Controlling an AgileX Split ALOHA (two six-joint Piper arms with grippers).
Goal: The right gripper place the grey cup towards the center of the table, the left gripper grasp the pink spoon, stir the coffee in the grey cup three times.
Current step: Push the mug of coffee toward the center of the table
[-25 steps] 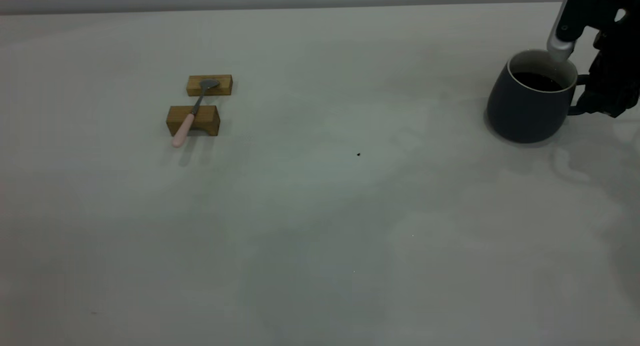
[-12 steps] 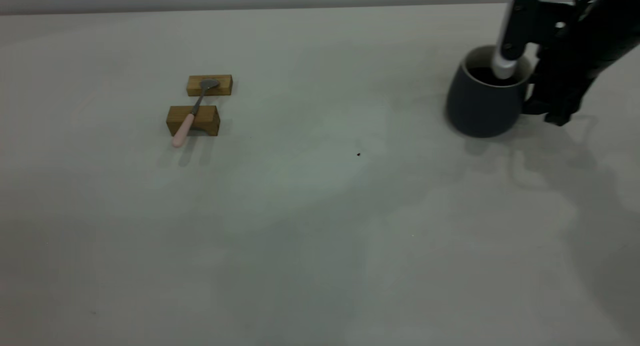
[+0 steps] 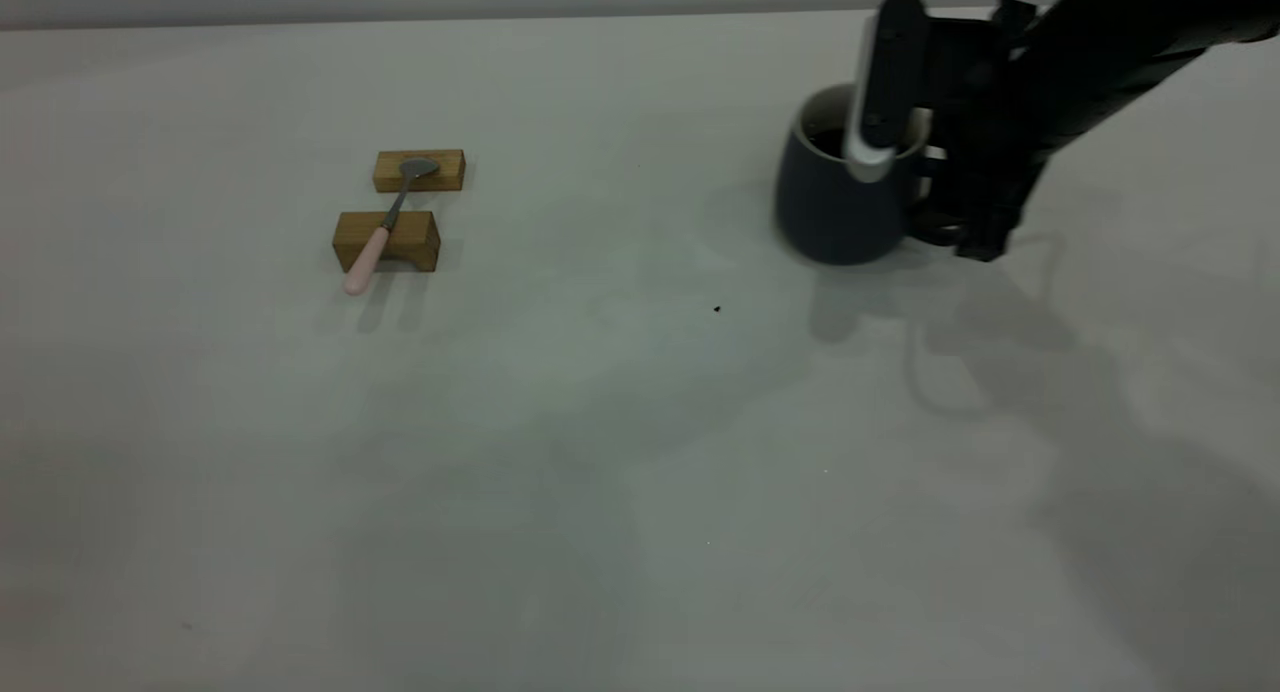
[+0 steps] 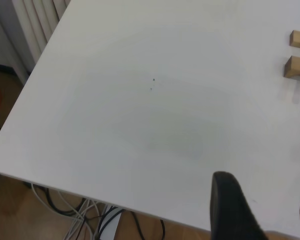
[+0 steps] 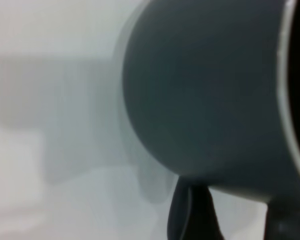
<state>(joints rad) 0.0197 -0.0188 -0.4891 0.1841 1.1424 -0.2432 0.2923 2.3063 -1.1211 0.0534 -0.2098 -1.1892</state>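
The grey cup [image 3: 830,207] stands right of the table's [image 3: 640,422] middle, toward the back, with dark coffee [image 3: 826,142] showing under its white rim. My right gripper [image 3: 925,202] is wide open on the cup at its handle side, one silver-tipped finger [image 3: 866,157] lying across the near rim. In the right wrist view the cup's wall [image 5: 205,95] fills the picture above the right gripper [image 5: 237,220]. The pink spoon [image 3: 383,230] lies across two wooden blocks at the left. My left gripper [image 4: 267,210] hangs open over the table's edge, far from the spoon.
The far wooden block [image 3: 419,170] carries the spoon's bowl and the near one [image 3: 386,240] its neck; both also show in the left wrist view [image 4: 297,66]. A small dark speck [image 3: 717,309] marks the table between spoon and cup. Cables [image 4: 90,212] lie on the floor beyond the table's edge.
The right gripper has carried the grey cup steadily leftward from the table's right edge toward its middle. The spoon and blocks have stayed put.
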